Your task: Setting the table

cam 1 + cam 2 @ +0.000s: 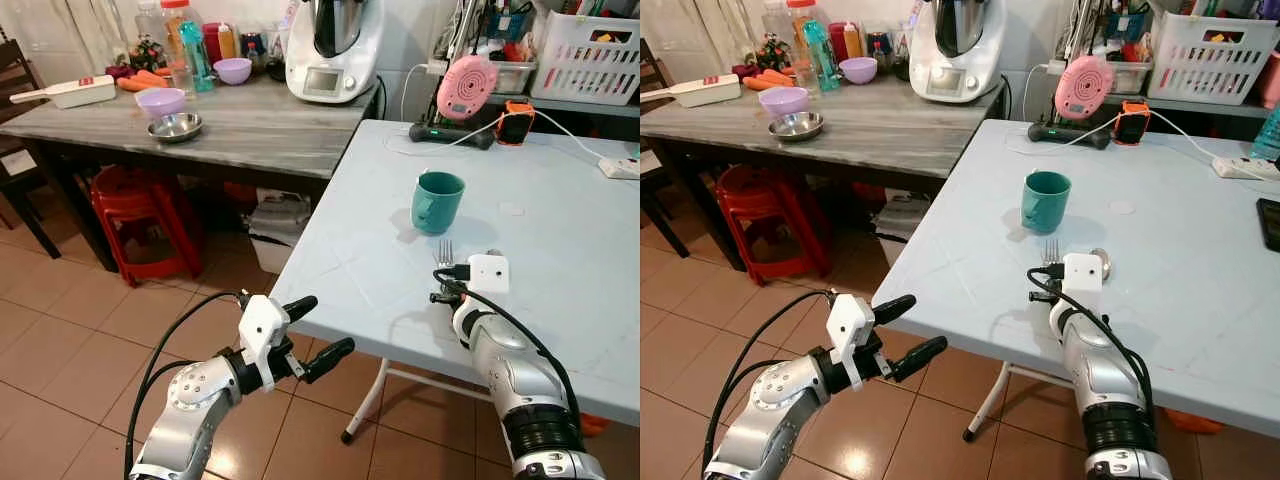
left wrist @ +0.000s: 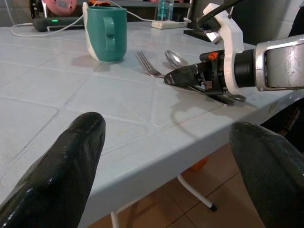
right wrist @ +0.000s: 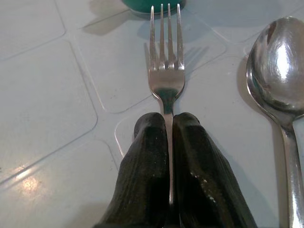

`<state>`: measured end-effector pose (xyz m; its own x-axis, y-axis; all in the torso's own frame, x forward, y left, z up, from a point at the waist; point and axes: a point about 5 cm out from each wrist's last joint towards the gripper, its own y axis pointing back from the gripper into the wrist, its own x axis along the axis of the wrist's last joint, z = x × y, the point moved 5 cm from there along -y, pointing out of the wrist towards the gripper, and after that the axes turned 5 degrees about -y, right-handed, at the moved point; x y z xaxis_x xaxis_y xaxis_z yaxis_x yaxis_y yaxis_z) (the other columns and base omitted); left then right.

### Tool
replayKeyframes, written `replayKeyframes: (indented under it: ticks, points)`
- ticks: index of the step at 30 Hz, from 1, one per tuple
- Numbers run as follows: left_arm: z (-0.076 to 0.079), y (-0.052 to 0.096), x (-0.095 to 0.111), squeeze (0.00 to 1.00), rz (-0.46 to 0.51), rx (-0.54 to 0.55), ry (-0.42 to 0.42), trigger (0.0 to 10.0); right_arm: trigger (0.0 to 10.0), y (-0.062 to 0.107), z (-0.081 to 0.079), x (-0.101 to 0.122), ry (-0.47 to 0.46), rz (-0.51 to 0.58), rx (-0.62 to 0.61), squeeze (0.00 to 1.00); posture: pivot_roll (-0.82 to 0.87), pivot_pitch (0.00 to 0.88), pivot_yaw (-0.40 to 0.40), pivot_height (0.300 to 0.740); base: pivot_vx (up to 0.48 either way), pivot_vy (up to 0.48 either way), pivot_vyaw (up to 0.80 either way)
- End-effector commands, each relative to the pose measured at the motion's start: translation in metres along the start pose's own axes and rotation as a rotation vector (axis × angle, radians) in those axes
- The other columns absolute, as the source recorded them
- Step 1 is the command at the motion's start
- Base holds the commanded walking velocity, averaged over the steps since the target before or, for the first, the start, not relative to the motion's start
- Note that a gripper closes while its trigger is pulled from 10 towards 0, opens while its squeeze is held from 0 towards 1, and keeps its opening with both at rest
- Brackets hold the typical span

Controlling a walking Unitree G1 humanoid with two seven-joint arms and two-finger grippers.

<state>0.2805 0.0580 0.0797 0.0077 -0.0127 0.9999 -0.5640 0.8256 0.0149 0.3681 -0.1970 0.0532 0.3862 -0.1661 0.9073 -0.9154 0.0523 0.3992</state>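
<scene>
A silver fork (image 3: pixel 165 71) lies flat on the pale blue table (image 1: pixel 560 270), tines pointing at a teal mug (image 1: pixel 437 201) that stands upright a little farther in. My right gripper (image 3: pixel 166 124) is shut on the fork's handle, low near the table's front edge. A silver spoon (image 3: pixel 278 61) lies beside the fork on its right, untouched. My left gripper (image 1: pixel 325 326) hangs open and empty over the floor, just off the table's left front corner.
A grey wooden side table (image 1: pixel 250 130) at the back left carries bowls, bottles and a white kitchen machine (image 1: pixel 333 45); a red stool (image 1: pixel 140 215) stands under it. A pink device (image 1: pixel 466 88), cables and a power strip (image 1: pixel 622 167) occupy the blue table's far edge.
</scene>
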Motion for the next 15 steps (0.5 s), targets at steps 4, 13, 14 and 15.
replayKeyframes:
  ticks: [4, 13, 14, 15]
  points:
    - [0.0, 0.0, 0.004, 0.0, 0.001, -0.01, -0.027, 10.0, 0.0, 0.004, 0.0, -0.019, -0.12, -0.045, -0.044, 0.0, -0.03, 0.0, 0.061, 0.74, 0.0, 0.0, 0.0]
    - [-0.032, -0.002, 0.002, 0.0, -0.017, 0.22, -0.018, 10.0, 0.0, 0.022, -0.015, 0.011, -0.248, 0.127, -0.066, 0.0, -0.04, 0.0, 0.051, 0.74, 0.0, 0.0, 0.0]
    - [-0.039, -0.001, 0.001, 0.0, -0.024, 0.27, -0.038, 10.0, 0.0, 0.025, -0.015, 0.013, -0.243, 0.145, -0.069, 0.0, -0.04, 0.0, 0.051, 0.74, 0.0, 0.0, 0.0]
    - [-0.043, 0.0, 0.001, 0.0, -0.027, 0.301, -0.052, 10.0, 0.0, 0.027, -0.015, 0.014, -0.24, 0.155, -0.07, 0.0, -0.04, 0.0, 0.049, 0.74, 0.0, 0.0, 0.0]
